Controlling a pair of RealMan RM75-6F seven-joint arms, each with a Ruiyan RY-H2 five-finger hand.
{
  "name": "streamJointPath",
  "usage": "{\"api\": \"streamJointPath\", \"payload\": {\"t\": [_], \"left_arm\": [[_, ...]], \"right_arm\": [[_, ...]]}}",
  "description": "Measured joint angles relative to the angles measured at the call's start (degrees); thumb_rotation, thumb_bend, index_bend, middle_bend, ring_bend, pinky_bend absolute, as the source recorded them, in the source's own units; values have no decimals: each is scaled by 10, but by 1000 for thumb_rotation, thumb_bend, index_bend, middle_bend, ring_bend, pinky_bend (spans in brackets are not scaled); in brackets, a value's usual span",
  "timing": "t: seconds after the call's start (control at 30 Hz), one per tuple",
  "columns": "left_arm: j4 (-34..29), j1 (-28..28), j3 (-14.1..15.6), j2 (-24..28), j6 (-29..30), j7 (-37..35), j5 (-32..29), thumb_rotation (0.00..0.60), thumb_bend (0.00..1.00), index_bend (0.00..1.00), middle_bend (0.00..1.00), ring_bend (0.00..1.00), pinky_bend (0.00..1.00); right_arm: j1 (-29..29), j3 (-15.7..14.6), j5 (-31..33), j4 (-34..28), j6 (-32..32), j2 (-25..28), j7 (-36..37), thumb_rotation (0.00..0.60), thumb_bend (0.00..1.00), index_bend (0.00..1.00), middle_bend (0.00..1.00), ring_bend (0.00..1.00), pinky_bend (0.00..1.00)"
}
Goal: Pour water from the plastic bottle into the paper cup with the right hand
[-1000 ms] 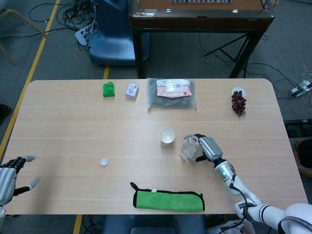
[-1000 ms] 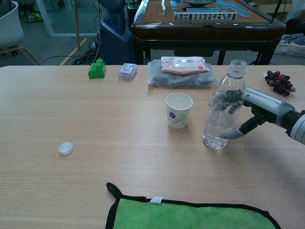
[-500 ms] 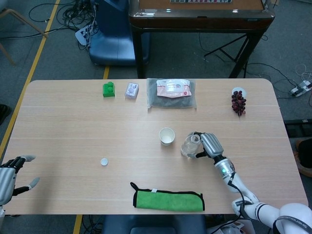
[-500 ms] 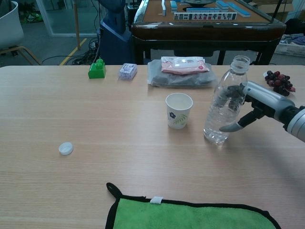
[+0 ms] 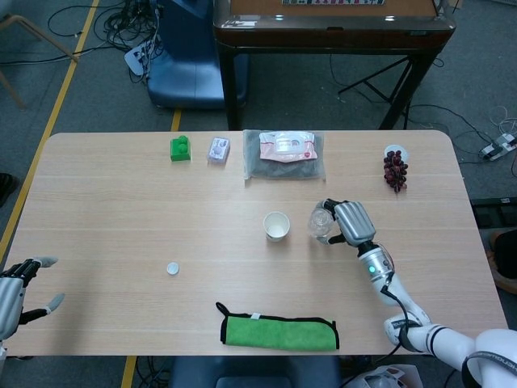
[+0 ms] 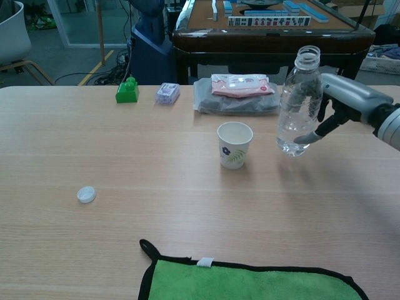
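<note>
Chest view: right hand (image 6: 340, 103) gripping the uncapped plastic bottle (image 6: 299, 103) upright, clear of the desk (image 6: 125, 162).
Paper cup (image 6: 234, 144) is standing at frame centre, left of the bottle; left hand (image 5: 16, 295), fingers spread, is holding nothing.

No wording is showing clearly enough to read in either view. The wet-wipes pack (image 6: 242, 85) is carrying a pink printed label, but its lettering is blurring out. The paper cup (image 6: 234, 145) is bearing only a small flower-and-leaf print, and the plastic bottle (image 6: 299, 103) is showing no label.
</note>
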Motion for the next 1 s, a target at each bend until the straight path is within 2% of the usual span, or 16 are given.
{"api": "streamJointPath", "payload": {"t": [0.27, 0.53, 1.0], "left_arm": [[-3, 0, 0, 3, 0, -2, 0, 600, 152, 341, 385, 443, 612], [-7, 2, -1, 7, 3, -2, 0, 600, 152, 343, 385, 443, 612], [-11, 4, -3, 13, 6, -7, -2, 600, 152, 344, 385, 443, 612]], "right_arm": [[36, 32, 63, -46, -49, 28, -162, 600, 106, 619, 643, 557, 539], [74, 48, 122, -54, -87, 34, -306, 600, 106, 623, 646, 561, 544], [128, 40, 231, -38, -111, 29, -539, 600, 112, 623, 649, 564, 546]]}}
